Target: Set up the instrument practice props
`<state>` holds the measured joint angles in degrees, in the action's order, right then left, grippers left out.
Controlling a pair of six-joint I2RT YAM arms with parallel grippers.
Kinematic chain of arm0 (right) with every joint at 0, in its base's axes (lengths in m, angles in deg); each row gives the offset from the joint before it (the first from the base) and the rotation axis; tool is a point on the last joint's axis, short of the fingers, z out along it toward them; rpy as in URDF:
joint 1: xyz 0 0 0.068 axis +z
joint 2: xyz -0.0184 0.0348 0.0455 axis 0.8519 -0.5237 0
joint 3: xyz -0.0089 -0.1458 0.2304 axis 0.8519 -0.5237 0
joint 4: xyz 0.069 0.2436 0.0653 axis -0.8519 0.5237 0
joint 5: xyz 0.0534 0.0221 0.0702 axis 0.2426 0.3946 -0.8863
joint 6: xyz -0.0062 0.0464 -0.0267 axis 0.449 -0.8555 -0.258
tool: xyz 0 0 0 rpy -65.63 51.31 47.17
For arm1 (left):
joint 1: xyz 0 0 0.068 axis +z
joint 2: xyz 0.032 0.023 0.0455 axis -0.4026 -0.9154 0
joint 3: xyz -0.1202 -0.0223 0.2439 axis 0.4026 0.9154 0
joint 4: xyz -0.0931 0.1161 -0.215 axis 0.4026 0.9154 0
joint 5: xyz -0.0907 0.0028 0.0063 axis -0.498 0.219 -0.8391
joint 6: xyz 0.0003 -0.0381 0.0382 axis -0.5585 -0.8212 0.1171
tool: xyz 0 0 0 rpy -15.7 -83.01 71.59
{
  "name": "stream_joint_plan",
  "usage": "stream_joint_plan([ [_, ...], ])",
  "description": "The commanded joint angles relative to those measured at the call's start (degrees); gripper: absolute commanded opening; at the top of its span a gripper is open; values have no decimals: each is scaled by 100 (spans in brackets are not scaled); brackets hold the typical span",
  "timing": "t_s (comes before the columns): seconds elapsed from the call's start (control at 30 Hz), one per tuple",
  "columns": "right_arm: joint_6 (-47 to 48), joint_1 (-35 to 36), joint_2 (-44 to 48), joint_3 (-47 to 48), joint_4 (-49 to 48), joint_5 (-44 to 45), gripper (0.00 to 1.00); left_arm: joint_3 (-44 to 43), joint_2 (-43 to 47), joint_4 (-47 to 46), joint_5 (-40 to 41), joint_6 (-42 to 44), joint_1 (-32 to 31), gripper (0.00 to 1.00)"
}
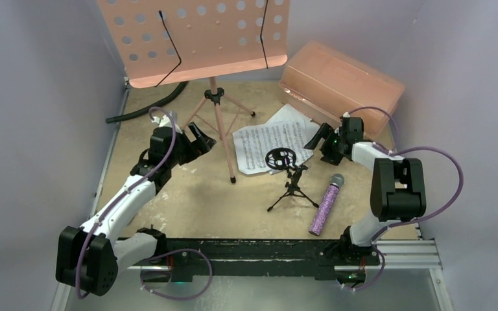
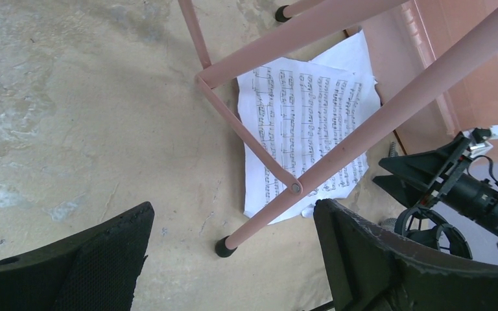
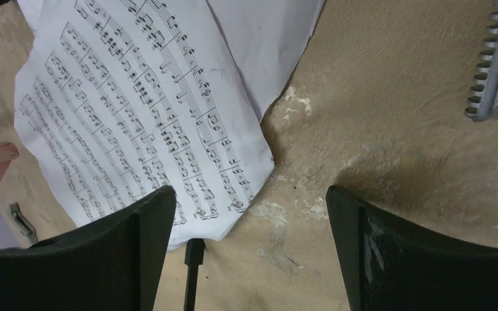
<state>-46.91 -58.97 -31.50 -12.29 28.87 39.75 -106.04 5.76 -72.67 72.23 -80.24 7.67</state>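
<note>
The left tool (image 2: 233, 208) stands wide open and holds nothing. Between its fingers, lower down, shows one rubber foot of the pink music stand (image 1: 194, 39), which stands upright on its tripod legs at the back of the table (image 1: 168, 207).

The right tool (image 3: 249, 194) is spread wide too, and is empty. It hangs over the right edge of the white sheet-music pages (image 1: 266, 144), which lie flat on the table just right of the stand's legs.

In front of the pages, the small black mic stand (image 1: 292, 188) stands on its own tripod. From above, its ring overlaps their near edge. The purple glitter microphone (image 1: 326, 204) lies flat just right of it, not touching.

Behind the right tool sits the salmon box (image 1: 340, 81).
</note>
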Motion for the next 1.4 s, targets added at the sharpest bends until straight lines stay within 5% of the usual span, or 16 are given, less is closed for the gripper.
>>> stream_joint_plan([
  [0.0,-122,-94,-314,-14,-455,-432,85,-306,-99,-387,-260,-95,32,92],
  [0.37,-566,-94,-679,-172,-1429,-795,49,-778,-339,-147,-336,358,32,91],
  [0.63,-498,-94,-744,46,-1372,-955,39,-887,-483,-173,-360,415,34,91],
  [0.97,191,-94,-408,104,-388,46,59,-856,-481,-107,-341,482,34,90],
  [1.37,-277,-83,-593,-533,-1369,-800,49,-847,-489,-107,-328,478,34,90],
])
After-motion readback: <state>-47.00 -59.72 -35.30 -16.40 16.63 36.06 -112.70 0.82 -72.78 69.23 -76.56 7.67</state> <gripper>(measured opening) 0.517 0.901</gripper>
